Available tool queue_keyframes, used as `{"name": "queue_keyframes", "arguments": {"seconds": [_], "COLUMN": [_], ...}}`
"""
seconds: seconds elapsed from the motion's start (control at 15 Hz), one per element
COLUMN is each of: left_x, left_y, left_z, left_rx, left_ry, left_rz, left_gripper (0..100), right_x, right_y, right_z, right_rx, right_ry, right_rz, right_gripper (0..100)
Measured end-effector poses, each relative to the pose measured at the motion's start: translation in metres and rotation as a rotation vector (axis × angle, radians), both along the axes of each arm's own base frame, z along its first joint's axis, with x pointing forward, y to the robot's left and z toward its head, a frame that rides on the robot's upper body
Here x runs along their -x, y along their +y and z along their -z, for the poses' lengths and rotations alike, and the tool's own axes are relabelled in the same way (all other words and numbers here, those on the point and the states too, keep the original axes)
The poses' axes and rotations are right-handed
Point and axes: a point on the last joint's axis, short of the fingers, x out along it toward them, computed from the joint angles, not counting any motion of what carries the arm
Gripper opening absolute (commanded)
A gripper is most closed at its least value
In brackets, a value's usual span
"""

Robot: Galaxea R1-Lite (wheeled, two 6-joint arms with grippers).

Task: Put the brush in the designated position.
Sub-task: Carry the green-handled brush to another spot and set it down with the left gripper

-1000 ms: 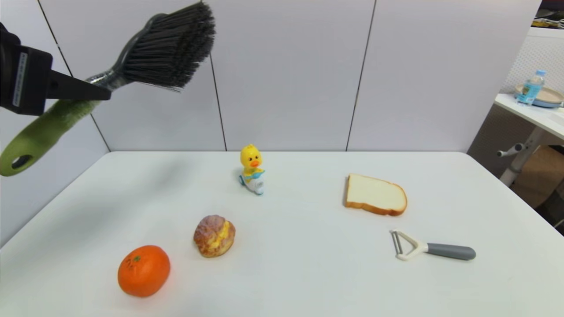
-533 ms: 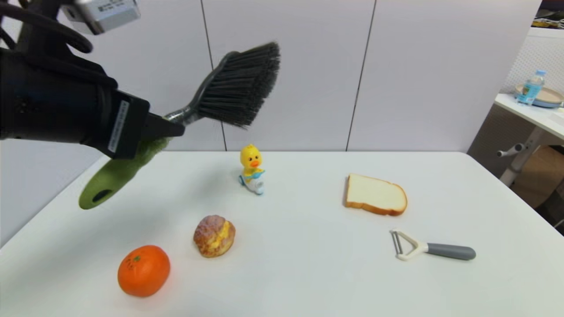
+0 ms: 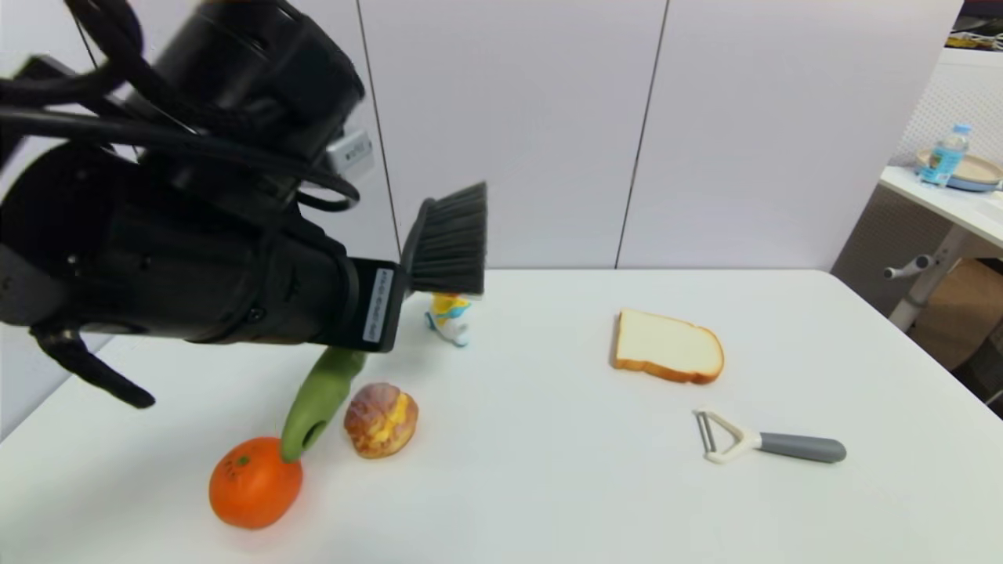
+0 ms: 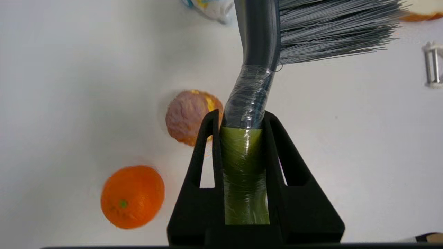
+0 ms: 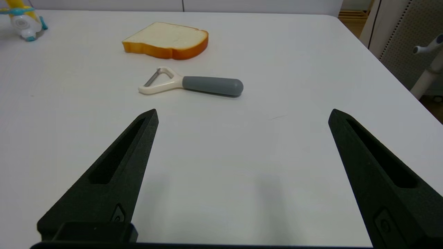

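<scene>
left gripper [image 4: 242, 119] jaws pinching brush [image 4: 258, 79] at top of green handle, likely so bristles stay clear | brush in air over table [image 3: 548, 486], handle end above orange [image 3: 255, 482] and pastry [image 3: 382, 419] | right gripper [image 5: 242, 114] idle near peeler [image 5: 190, 83], jaws spread

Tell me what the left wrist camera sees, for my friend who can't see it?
The left gripper has its fingers shut on the brush, gripping the green handle. Below on the white table sit an orange and a cream puff.
</scene>
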Motion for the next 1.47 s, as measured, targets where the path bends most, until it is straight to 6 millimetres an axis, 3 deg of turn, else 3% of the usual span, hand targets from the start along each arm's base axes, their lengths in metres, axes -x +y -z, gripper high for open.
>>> {"name": "queue_keyframes", "arguments": {"seconds": [0.4,0.8,1.0,1.47], "left_x": [0.024,0.023,0.016,0.009], "left_y": [-0.047,-0.078,-0.090,-0.099], "left_z": [0.041,0.085,0.105,0.138], "left_rx": [0.040,-0.015,0.026,0.046], "left_ry": [0.206,0.232,0.180,0.142], "left_rz": [-0.101,-0.077,-0.079,-0.094], "left_gripper": [0,0,0,0], "right_x": [0.000,0.000,0.000,0.000], "right_y": [0.000,0.000,0.000,0.000], "right_z": [0.000,0.000,0.000,0.000], "right_rx": [0.000,0.000,0.000,0.000], "right_ry": [0.000,0.000,0.000,0.000], "right_rz": [0.000,0.000,0.000,0.000], "right_gripper": [100,100,100,100]}}
